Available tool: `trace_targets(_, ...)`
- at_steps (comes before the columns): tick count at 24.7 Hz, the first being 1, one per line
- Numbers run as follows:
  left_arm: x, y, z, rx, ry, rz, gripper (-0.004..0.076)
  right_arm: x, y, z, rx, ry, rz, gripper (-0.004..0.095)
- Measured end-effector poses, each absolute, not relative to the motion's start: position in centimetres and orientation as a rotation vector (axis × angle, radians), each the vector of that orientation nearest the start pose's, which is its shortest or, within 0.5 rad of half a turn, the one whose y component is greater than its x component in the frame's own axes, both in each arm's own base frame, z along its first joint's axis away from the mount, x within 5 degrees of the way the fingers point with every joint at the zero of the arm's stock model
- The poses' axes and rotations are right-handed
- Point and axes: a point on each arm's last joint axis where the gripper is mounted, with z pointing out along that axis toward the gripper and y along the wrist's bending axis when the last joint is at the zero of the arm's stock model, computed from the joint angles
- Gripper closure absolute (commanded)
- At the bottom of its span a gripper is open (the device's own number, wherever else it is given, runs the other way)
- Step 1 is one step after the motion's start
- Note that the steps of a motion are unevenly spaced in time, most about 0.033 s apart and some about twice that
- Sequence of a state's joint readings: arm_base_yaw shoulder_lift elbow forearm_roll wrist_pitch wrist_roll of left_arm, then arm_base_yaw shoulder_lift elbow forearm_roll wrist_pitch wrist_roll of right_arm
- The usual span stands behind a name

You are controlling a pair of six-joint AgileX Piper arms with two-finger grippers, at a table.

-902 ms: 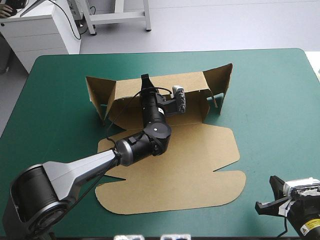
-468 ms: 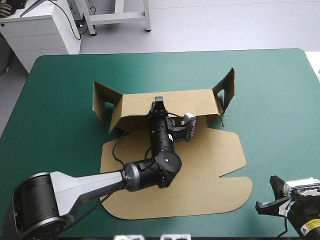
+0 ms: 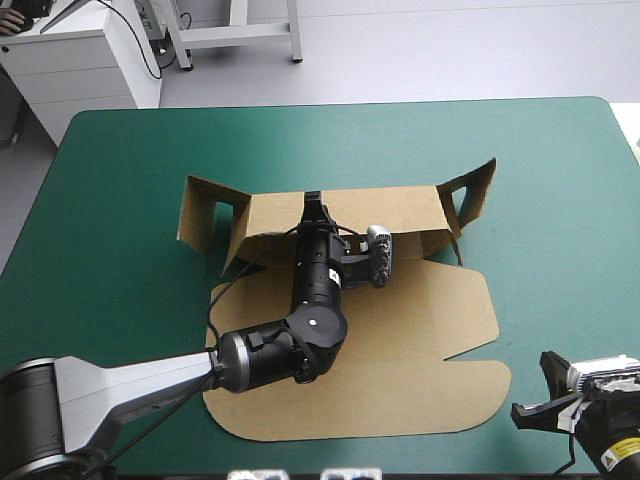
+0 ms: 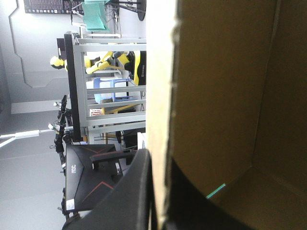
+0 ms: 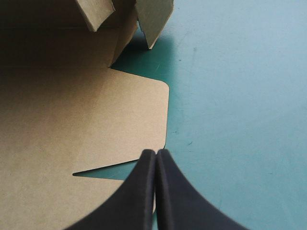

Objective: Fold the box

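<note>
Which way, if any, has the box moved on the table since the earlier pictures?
Yes: the box has slid toward the table's near edge and a little toward its right edge.

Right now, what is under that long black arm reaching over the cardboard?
The brown box, its flat panel spread on the teal-green table. The left gripper pinches the raised far wall. The board directly beneath the arm is hidden.
</note>
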State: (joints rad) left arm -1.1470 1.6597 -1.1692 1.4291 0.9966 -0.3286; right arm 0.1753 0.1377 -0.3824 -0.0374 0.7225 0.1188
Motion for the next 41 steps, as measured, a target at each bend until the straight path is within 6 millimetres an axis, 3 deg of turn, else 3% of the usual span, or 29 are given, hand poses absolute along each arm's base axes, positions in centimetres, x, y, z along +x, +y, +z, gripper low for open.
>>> trace_targets(6, 21.1, -28.2, 30.1, 1.511, 1.344, 0.905, 0.0724, 3.9, 0.5, 26.8, -0.067, 1.963, 0.149, 0.0926)
trace_targets(11, 21.3, -28.1, 31.4, 1.467, 1.431, 0.858, 0.0724, 3.9, 0.5, 26.8, -0.063, 1.963, 0.152, 0.0926)
trace_targets(15, 20.9, -26.4, 32.3, 1.445, 1.543, 0.893, 0.0724, 3.9, 0.4, 26.8, -0.062, 1.963, 0.146, 0.0926)
trace_targets(20, 19.7, -24.6, 34.7, 1.385, 1.603, 0.794, 0.0724, 3.9, 0.4, 26.8, -0.063, 1.962, 0.145, 0.0926)
trace_targets(29, 18.6, -24.8, 34.7, 1.448, 1.614, 0.708, 0.0726, 3.9, 0.4, 26.8, -0.062, 1.962, 0.142, 0.0926)
trace_targets(34, 19.5, -25.0, 34.8, 1.444, 1.573, 0.654, 0.0726, 3.9, 0.4, 26.8, -0.06, 1.962, 0.144, 0.0926)
trace_targets(41, 22.7, -24.0, 34.2, 1.415, 1.573, 0.657, 0.0726, 3.9, 0.4, 26.8, -0.06, 1.962, 0.144, 0.0926)
